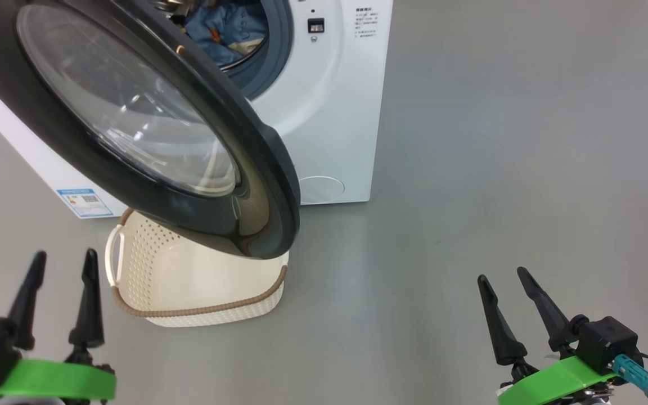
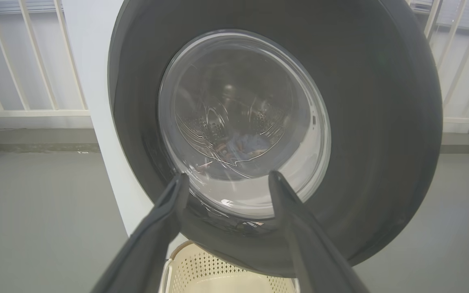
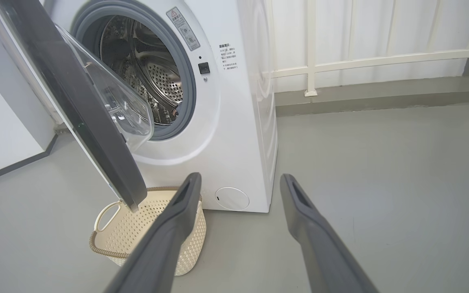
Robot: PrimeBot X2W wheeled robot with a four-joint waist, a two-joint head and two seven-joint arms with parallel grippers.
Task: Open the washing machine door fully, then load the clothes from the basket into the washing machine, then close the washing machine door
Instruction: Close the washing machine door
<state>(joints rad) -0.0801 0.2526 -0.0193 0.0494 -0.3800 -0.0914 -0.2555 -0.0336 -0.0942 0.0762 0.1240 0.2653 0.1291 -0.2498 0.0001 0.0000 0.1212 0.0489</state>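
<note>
Head view downward, left wrist faces door [image 2: 381,122] closely, all share basket [image 1: 155,270]

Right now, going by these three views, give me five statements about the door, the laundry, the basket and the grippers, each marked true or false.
1. The washing machine door stands open. True.
2. The left gripper is clamped on the door's rim. False: it is open, clear of the door and holding nothing.
3. Blue clothes lie inside the washing machine. True.
4. The basket stands behind the machine. False: it sits on the floor in front of the machine, beneath the open door.
5. The right gripper holds a garment. False: it is open and empty.
</note>
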